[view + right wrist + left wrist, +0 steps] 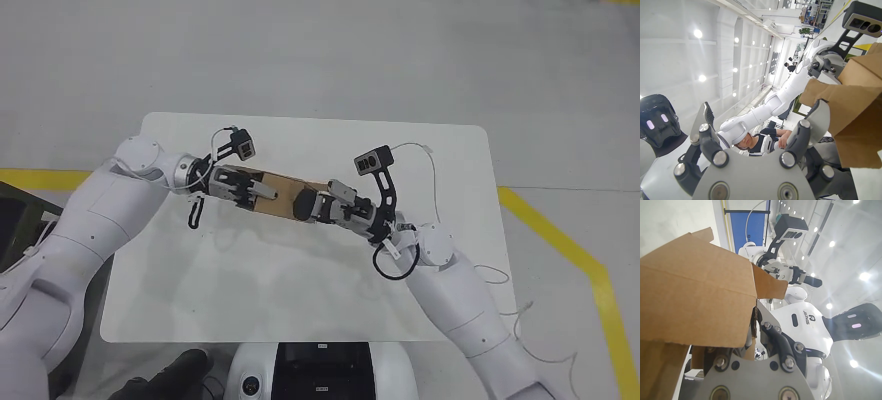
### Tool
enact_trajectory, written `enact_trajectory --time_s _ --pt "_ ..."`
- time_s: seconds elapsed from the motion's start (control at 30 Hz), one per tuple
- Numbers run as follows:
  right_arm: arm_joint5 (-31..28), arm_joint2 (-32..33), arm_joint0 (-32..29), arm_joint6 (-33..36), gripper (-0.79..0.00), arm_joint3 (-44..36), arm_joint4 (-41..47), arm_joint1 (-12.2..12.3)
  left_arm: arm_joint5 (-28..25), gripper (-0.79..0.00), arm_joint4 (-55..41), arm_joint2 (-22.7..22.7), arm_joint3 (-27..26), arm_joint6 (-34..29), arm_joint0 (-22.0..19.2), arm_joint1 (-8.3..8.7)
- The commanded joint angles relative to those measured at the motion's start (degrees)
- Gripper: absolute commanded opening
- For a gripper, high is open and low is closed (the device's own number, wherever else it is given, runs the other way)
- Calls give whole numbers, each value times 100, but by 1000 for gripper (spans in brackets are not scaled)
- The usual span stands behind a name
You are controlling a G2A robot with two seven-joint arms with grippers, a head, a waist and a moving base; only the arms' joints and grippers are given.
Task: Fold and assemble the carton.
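A brown cardboard carton (280,190) hangs in the air over the table, held between my two arms. My left gripper (243,188) is at its left end, shut on a carton wall. In the left wrist view the carton (696,285) covers one finger, and the wall edge sits inside the left gripper (753,323). My right gripper (315,205) is at the carton's right end and open. In the right wrist view its fingers are spread wide (762,106), with one finger pad (819,111) against a flap of the carton (853,113). The left gripper also shows beyond the carton's flap.
The white table (300,290) lies under both arms, with bare surface in front and behind. A thin white cable (432,160) lies near its front right corner. Yellow floor tape (560,240) runs past the table's right side.
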Motion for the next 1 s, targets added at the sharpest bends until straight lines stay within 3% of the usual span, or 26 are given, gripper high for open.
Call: enact_trajectory --time_s 0.0,0.5,0.97 --pt "14 106 -107 6 0 -26 33 26 0 -785 -90 9 23 0 18 -6" --pt "120 314 -317 119 0 77 128 73 100 -785 -440 179 -108 0 -50 44" --pt "144 398 -152 132 0 243 104 66 213 -785 -656 447 -486 0 -121 243"
